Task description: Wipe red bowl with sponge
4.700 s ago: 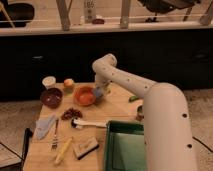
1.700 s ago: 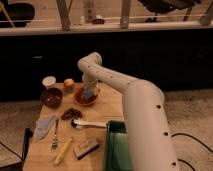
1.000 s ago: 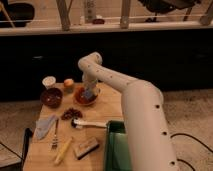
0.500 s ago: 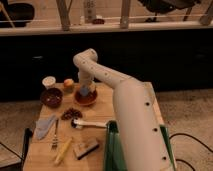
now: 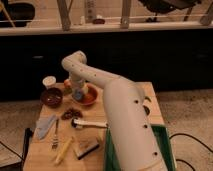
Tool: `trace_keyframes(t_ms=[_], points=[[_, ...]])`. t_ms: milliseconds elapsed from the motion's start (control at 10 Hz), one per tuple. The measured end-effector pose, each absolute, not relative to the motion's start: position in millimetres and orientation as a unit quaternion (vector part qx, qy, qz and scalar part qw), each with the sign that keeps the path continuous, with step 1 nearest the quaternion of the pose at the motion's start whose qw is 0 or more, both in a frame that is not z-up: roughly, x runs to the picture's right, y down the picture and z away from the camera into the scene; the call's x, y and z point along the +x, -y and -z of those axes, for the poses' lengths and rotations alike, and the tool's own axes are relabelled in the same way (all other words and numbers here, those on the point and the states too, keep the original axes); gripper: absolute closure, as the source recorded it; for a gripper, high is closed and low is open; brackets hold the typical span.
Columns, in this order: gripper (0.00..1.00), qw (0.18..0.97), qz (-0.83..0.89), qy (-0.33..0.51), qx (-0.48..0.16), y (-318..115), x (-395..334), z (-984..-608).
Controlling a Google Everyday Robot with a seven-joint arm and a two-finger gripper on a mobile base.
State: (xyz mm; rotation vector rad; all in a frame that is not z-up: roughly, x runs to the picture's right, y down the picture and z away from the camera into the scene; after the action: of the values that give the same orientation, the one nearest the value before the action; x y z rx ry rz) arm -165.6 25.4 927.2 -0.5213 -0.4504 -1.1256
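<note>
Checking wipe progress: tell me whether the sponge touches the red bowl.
Cannot tell. Camera view: the sponge hangs under the gripper, low over the red bowl; contact line hidden.

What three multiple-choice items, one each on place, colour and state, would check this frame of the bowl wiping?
1. Where is the gripper?
A) raised high above everything
B) down in the red bowl
C) out of view

2. What colour is the bin beside the arm?
A) green
B) yellow
C) white

3. How is the red bowl?
A) upside down
B) tipped on its side
C) upright on the table

Key:
1 B: the gripper's tip, with the sponge at it, sits inside the bowl's rim.
2 A: the bin's visible wall is green.
3 C: the bowl's open side faces up.
</note>
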Motion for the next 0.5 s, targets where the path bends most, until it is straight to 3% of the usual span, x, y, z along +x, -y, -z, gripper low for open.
trace_keyframes(t_ms=[500], points=[[1.0,0.779,0.534,0.196,-0.263,-51.7,-126.7,-907.3]])
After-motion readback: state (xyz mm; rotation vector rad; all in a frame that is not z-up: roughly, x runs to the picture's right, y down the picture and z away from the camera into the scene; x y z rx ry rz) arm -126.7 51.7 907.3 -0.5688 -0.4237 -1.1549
